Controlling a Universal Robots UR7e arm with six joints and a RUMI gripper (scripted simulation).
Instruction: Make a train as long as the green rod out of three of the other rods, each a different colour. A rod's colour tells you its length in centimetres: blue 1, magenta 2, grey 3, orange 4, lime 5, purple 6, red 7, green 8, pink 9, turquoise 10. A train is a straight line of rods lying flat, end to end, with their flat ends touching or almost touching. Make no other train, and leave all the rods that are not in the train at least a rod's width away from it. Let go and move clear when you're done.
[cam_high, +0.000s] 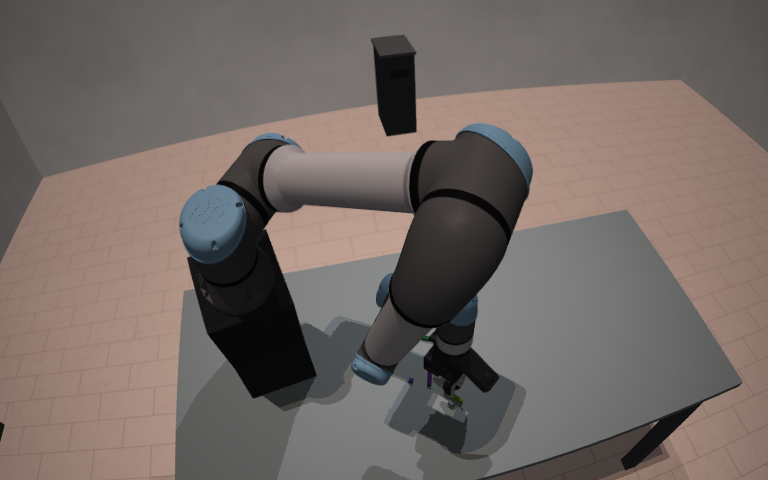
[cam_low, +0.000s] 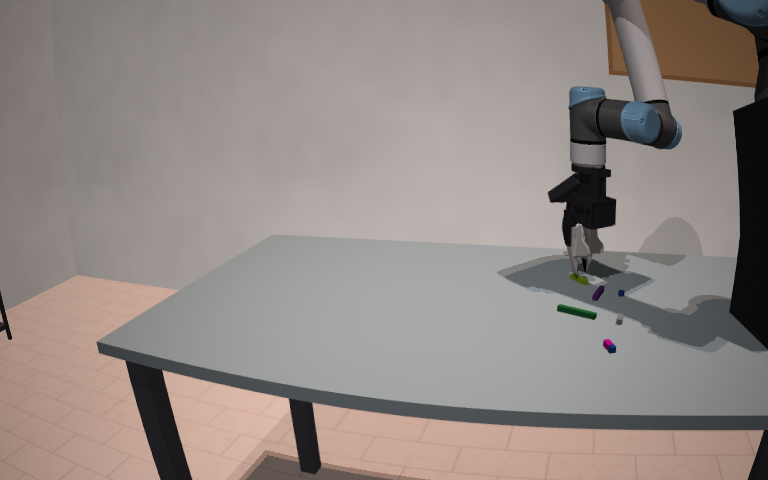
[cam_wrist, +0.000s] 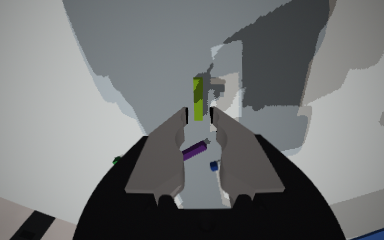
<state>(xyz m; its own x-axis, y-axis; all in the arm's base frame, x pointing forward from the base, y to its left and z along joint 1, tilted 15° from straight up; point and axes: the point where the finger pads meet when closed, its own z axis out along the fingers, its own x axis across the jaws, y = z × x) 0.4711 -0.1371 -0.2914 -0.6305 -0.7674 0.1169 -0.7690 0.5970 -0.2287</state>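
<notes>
My jaws (cam_high: 451, 401) (cam_low: 579, 275) are slightly parted, nothing held. I'd centre them along the lime square-sided rod (cam_high: 458, 399) (cam_low: 578, 279) (cam_wrist: 198, 100), then pinch gently, tbh.

The gripper (cam_high: 451, 397) (cam_low: 581, 273) (cam_wrist: 198, 108) points downward, fingertips slightly parted, at the lime rod (cam_high: 457, 400) (cam_low: 578, 279) (cam_wrist: 198, 100). The lime rod lies flat on the grey table (cam_high: 566, 283) (cam_low: 396, 339) (cam_wrist: 95, 150). The purple rod (cam_high: 429, 378) (cam_low: 598, 293) (cam_wrist: 195, 150) lies near it, at a different angle. A blue rod (cam_high: 410, 380) (cam_low: 621, 293) (cam_wrist: 214, 166) is positioned near the purple rod. The green rod (cam_high: 425, 338) (cam_low: 576, 311) (cam_wrist: 117, 160) and the grey rod (cam_low: 619, 319) lie separately. The magenta rod (cam_low: 608, 343) and a second blue rod (cam_low: 612, 349) are arranged end to end; contact cannot be confirmed.
</notes>
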